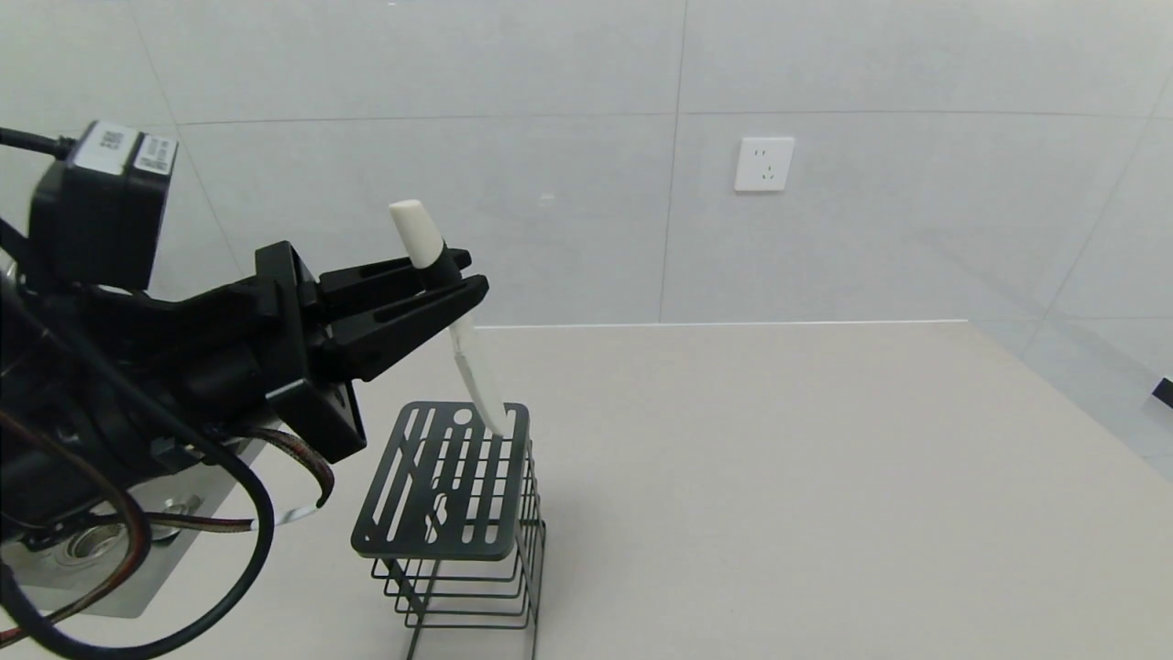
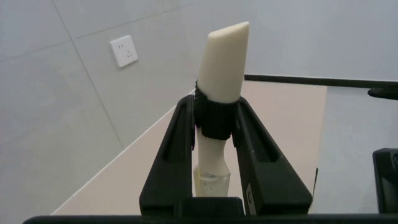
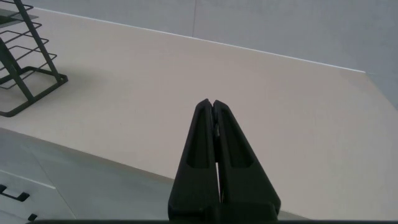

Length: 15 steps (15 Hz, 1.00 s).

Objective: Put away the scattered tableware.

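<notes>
1. Left gripper [image 1: 467, 273]: its black fingers [image 2: 249, 146] are clamped on the black collar of a cream-white-handled, white-bladed knife [image 1: 474, 371]. The handle is uppermost and the blade points down, leaning slightly.
2. The blade tip sits at the far right corner of the slotted top plate of the black wire rack [image 1: 440, 486]. Whether it has entered a slot cannot be told.
3. The rack stands near the front edge of the pale grey countertop [image 1: 779, 458], toward its left end.
4. Recommendation: bring the blade upright and in line with one long slot before you lower it. Descend slowly, and release only once the collar bears on the plate. A leaning blade would likely catch a bar and tip the light rack.
5. Right gripper [image 3: 214, 112]: fingers together, holding nothing, above the countertop well apart from the rack. Leave it parked.
</notes>
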### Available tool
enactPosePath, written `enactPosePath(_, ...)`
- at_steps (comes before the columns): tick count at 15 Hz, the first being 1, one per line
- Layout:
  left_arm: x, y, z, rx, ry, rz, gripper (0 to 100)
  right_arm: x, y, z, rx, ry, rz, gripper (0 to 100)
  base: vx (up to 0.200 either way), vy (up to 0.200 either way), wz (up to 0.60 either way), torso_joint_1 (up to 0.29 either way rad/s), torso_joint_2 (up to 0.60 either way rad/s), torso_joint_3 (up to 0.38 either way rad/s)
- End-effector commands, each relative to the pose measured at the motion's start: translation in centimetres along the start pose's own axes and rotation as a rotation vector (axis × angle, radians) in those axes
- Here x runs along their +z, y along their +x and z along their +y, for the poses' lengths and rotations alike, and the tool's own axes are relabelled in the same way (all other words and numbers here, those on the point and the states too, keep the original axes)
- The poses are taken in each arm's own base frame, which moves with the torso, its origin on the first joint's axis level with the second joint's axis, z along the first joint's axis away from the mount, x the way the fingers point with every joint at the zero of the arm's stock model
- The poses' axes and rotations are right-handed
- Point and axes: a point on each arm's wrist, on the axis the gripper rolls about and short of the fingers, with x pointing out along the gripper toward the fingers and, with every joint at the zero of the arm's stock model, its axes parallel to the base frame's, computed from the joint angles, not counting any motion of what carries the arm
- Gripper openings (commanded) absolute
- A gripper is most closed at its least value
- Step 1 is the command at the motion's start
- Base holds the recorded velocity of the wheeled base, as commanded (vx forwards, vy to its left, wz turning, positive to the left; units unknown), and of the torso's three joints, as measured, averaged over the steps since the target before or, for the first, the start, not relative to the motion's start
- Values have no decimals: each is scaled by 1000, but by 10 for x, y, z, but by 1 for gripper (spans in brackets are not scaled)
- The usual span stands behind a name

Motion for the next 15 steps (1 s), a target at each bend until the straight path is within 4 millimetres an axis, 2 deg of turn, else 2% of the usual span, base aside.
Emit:
enactPosePath(1,-7,0,-1,-3,-12,23,0,0,0,0,2,1,5,0,0,0,0,0,0,0)
enactPosePath(7,-13,4,3,-75,-23,34,0,0,0,0,3,3,5,0,0,0,0,0,0,0)
enactPosePath(15,-18,3,17,-36,-18,52,0,0,0,0,7,4,4,0,0,0,0,0,0,0)
